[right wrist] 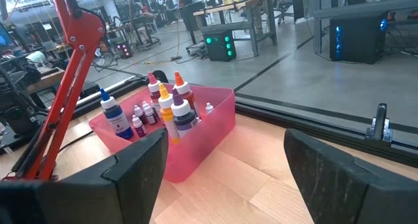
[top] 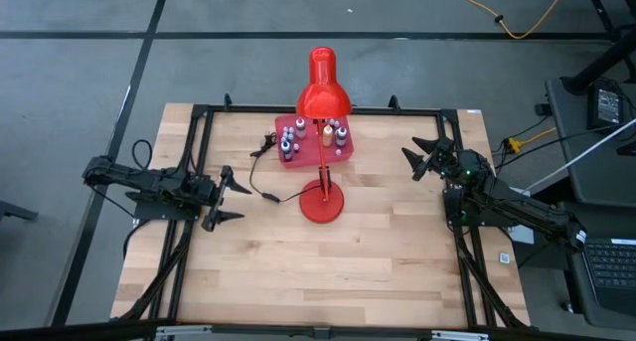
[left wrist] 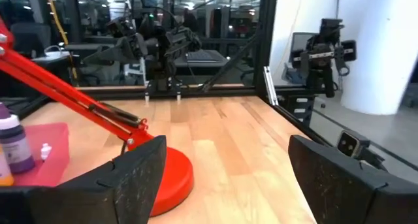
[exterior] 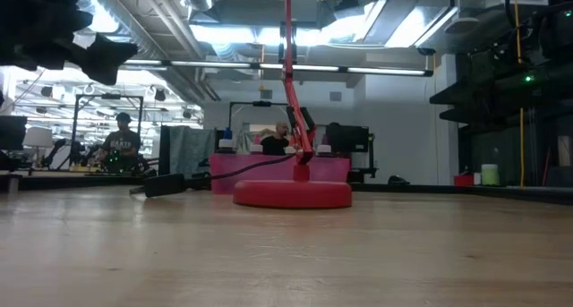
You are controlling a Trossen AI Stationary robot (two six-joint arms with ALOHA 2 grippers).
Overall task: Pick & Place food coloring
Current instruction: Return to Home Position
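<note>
— Which step are you on?
— Homing, by the look: your left pincer (top: 237, 202) and right pincer (top: 412, 159) gape empty, with the food coloring (top: 298, 137) standing in the pink tray (top: 345, 152) between them.
— Next?
— Park both arms.

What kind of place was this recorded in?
Most likely a robotics lab or workshop on an open industrial floor. Signs of this are the exposed ceiling ducts, the lit computer towers standing on the floor, and a person at a workbench beyond the table.
</note>
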